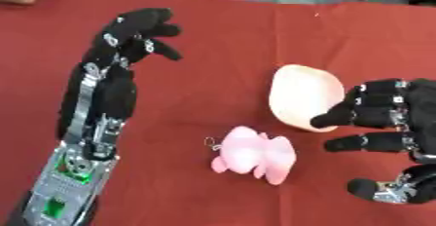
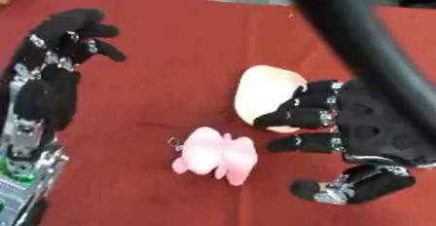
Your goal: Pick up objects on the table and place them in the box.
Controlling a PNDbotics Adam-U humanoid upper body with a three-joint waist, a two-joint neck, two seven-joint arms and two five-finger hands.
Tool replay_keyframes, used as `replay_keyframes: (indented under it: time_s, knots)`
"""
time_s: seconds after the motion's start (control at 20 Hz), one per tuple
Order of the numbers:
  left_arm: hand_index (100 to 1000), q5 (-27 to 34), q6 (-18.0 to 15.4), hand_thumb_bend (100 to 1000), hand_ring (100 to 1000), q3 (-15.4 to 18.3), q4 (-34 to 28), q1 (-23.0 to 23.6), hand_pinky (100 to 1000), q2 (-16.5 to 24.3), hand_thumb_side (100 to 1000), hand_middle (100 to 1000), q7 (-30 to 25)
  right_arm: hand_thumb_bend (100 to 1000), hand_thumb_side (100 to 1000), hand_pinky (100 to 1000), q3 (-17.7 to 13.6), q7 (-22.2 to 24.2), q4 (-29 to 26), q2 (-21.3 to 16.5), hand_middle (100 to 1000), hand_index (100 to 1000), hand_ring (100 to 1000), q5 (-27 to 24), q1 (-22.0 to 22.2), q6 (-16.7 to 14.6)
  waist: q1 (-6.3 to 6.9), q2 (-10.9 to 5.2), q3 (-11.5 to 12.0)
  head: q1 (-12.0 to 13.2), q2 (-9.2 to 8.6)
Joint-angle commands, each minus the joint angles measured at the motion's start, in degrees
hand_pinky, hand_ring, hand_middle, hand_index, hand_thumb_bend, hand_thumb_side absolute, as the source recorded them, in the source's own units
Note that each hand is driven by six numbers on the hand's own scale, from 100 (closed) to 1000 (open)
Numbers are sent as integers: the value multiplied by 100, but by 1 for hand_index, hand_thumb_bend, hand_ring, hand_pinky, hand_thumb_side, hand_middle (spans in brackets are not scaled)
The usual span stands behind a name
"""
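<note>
A pink plush toy with a small metal ring lies on the red cloth near the front middle. Just behind it to the right sits a pale peach rounded object. My right hand comes in from the right, fingers extended and spread, their tips above the peach object's right edge; the thumb hangs lower, apart from the plush. My left hand hovers over the cloth at the upper left, fingers relaxed and slightly bent, holding nothing. No box shows in either view.
The red cloth covers the whole table. A grey floor lies beyond its far edge. In the right eye view a thick black bar crosses the upper right, hiding part of the table.
</note>
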Motion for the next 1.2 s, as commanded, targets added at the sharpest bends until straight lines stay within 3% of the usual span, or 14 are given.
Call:
replay_keyframes:
  time_s: [0.05, 0.1, 0.4, 0.55, 0.6, 0.65, 0.95, 1.2]
  knots:
    - [872, 40, -32, 100, 768, -14, -111, -89, 558, -3, 844, 782, -6, 328, 503, 630, -16, 148, -75, 73, 847, 785, 711, 1, -101, 87, 8, -147, 19, 61, -14]
    - [873, 42, -35, 100, 768, -16, -111, -92, 558, -5, 843, 781, -7, 346, 474, 630, -8, 183, -75, 96, 846, 787, 712, 6, -107, 103, 9, -147, 22, 60, -15]
    - [872, 60, -38, 100, 768, -31, -111, -111, 557, -15, 843, 781, -27, 327, 501, 626, 23, 402, -75, 243, 846, 788, 706, 122, -132, 205, 12, -142, 39, 39, -28]
    - [870, 85, -41, 100, 767, -58, -111, -133, 556, -29, 844, 781, -50, 326, 500, 578, 0, 461, -75, 366, 839, 768, 671, 223, -227, 282, 17, -132, 81, -14, -45]
    - [870, 93, -43, 100, 767, -66, -111, -142, 555, -36, 843, 780, -58, 337, 489, 482, -2, 462, -75, 400, 815, 756, 616, 263, -253, 307, 18, -128, 95, -29, -50]
    - [870, 103, -47, 100, 767, -77, -111, -160, 555, -48, 843, 781, -67, 342, 488, 445, -9, 463, -75, 446, 794, 759, 597, 311, -284, 356, 19, -119, 122, -53, -63]
    - [870, 139, -44, 100, 768, -112, -111, -224, 554, -88, 842, 781, -117, 354, 509, 297, -26, 537, -75, 567, 706, 747, 530, 518, -384, 582, 11, -78, 212, -118, -104]
    - [870, 146, -52, 100, 768, -146, -111, -284, 555, -119, 840, 781, -162, 340, 559, 365, -24, 595, -75, 625, 701, 728, 562, 1028, -497, 629, -1, -55, 279, -181, -136]
